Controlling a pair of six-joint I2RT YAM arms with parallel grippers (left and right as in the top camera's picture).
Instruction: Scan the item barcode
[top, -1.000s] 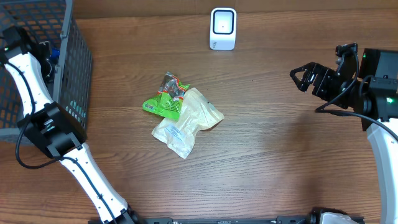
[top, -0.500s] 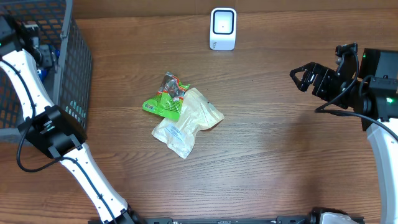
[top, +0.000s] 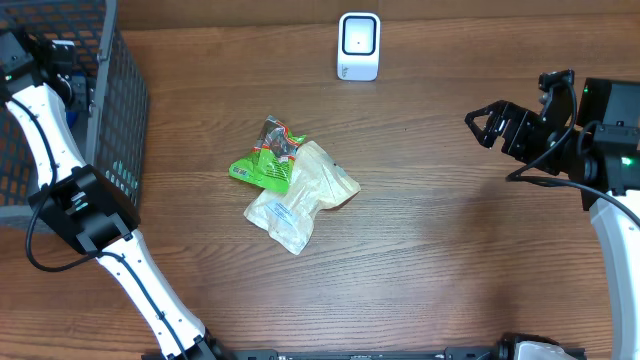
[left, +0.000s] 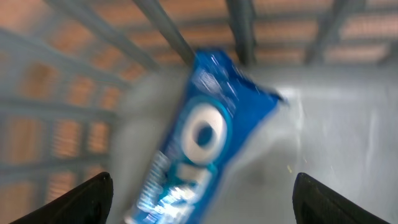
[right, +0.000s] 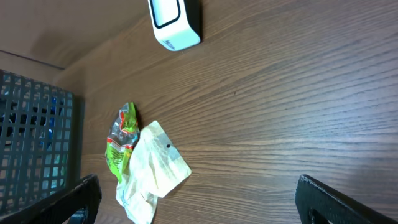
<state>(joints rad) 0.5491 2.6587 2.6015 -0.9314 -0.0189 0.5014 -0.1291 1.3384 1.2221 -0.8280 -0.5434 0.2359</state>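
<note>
"Starting with the left gripper (left: 214, 200): how are its jaws seen?"

"They are spread wide. The two fingertips (left: 87, 198) are seen at the bottom corners of the left wrist view, and nothing is clamped between them. The arm is reached down into the wire basket (top: 125, 100) at the far left corner of the table (top: 430, 260)."

"And what is found beneath it?"

"A blue packet (left: 199, 137) is seen inside the basket, slanted across the view, with the mesh wall just behind it and a pale floor beside it. The picture is blurred, so the print cannot be read, and whether a barcode is turned upward cannot be told."

"Is the right gripper (top: 480, 128) shut on anything?"

"No. Its jaws are spread fully apart and empty, above bare wood at the right side of the table, well apart from everything else."

"What is laid out on the table itself?"

"Two items are piled near the middle. A green snack packet (top: 262, 165) is laid on the left, and a pale translucent bag (top: 300, 200) is touching it and partly lapped over its right edge. The white scanner (top: 359, 45) is stood at the far edge, its dark window seen from above, well apart from the pile and from both grippers."
</note>
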